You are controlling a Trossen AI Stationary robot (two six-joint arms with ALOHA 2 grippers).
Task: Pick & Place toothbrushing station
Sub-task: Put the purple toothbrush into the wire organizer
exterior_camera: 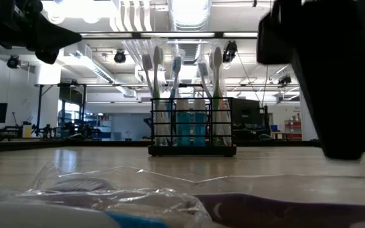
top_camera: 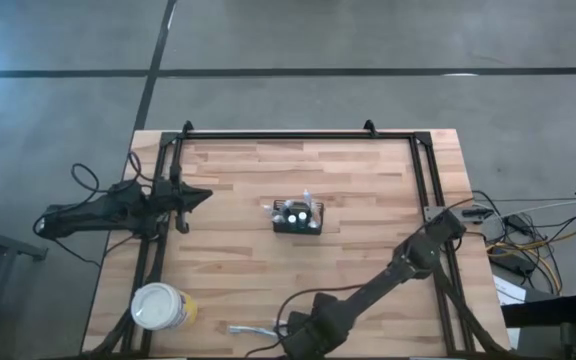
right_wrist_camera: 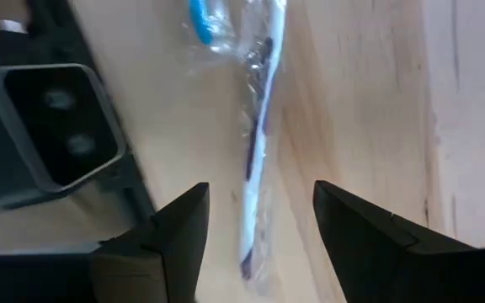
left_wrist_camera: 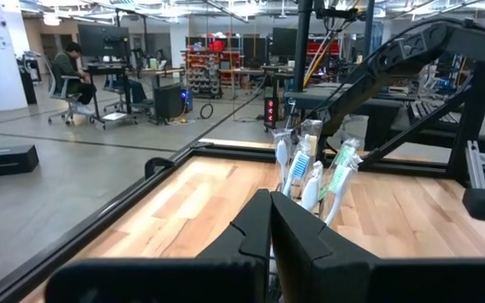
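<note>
Right gripper [right_wrist_camera: 259, 231], jaws wide and empty, straddles a wrapped toothbrush [right_wrist_camera: 255, 160] for pickup; left gripper [left_wrist_camera: 269, 220], jaws shut, waits raised by the left rail.

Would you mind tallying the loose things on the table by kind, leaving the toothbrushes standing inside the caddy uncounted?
Black mesh caddy, holding upright toothbrushes, table centre: 1
Round white tub with yellow label, near the front left corner: 1
Plastic-wrapped toothbrushes, lying flat at the front edge beneath and beside the open right gripper: 2
Total: 4
</note>
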